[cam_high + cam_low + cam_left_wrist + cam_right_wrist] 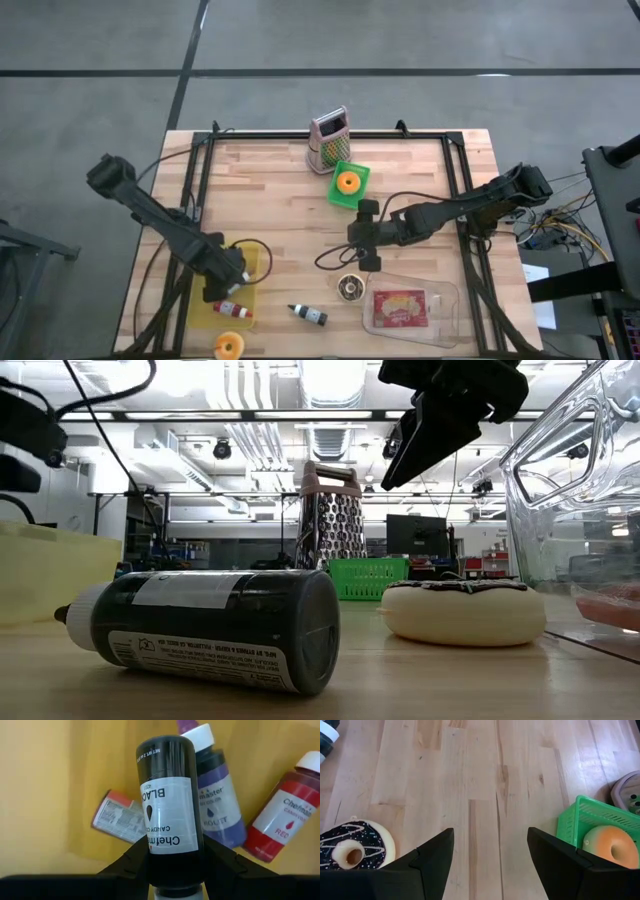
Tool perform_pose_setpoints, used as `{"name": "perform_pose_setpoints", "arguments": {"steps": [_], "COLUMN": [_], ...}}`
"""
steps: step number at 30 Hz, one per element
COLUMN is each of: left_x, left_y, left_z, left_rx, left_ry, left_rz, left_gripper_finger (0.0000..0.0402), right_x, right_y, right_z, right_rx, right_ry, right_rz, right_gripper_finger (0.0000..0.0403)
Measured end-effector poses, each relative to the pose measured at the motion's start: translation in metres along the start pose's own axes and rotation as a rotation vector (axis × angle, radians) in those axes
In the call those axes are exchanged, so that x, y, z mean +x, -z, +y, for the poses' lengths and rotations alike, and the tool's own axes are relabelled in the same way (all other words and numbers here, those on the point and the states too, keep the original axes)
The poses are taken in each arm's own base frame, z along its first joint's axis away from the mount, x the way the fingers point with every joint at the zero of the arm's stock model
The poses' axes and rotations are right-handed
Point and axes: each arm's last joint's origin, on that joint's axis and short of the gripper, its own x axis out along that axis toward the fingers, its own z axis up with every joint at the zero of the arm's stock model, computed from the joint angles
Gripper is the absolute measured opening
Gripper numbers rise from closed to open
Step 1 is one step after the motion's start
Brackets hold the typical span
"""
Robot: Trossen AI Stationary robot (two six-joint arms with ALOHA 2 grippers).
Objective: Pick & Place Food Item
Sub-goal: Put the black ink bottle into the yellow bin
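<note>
My left gripper (225,280) is over the yellow tray (250,262) at the table's near left and is shut on a black candy-colour bottle (167,800). A violet bottle (217,800), a red bottle (282,820) and an orange-capped one (120,817) lie on the tray below it. My right gripper (364,236) is open and empty above the table's middle. It hangs between a chocolate donut (350,851) lying flat on the wood and a green basket (600,822) holding an orange donut (610,845). My left gripper pinches the black bottle between its two fingers (125,865), one on each side, at the cap end (172,857). The bottle lies across the fingers, and its flat base (160,742) points out to one side. The fingers come from above, almost straight down.
A dark bottle (308,315) lies on its side near the front edge. A clear container (445,300) with a red packet sits at the near right. A metal grater (328,140) stands at the back. Another orange donut (230,346) lies at the near left corner. A cable (335,255) loops by the right gripper.
</note>
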Motion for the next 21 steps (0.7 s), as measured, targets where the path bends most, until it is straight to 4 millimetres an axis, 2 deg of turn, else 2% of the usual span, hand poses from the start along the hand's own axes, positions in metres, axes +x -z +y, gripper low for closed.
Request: {"name": "perform_pose_setpoints", "arguments": {"steps": [5, 8, 12, 21], "left_x": [0.011, 0.014, 0.013, 0.006], "left_y": [-0.002, -0.002, -0.001, 0.001], "left_z": [-0.002, -0.002, -0.001, 0.001], "left_rx": [0.011, 0.014, 0.025, 0.028], "left_ry": [0.041, 0.052, 0.056, 0.082], "left_rz": [0.003, 0.001, -0.005, -0.042], "left_gripper_finger": [0.0133, 0.0151, 0.0166, 0.0170], "right_x": [0.000, 0.000, 0.000, 0.000], "right_y": [0.000, 0.000, 0.000, -0.002], "right_z": [0.000, 0.000, 0.000, 0.000], "right_rx": [0.008, 0.012, 0.012, 0.016], "right_ry": [-0.001, -0.001, -0.001, -0.004], "right_rz": [-0.002, -0.003, -0.004, -0.022], "right_gripper_finger": [0.0246, 0.0246, 0.0246, 0.0247]}}
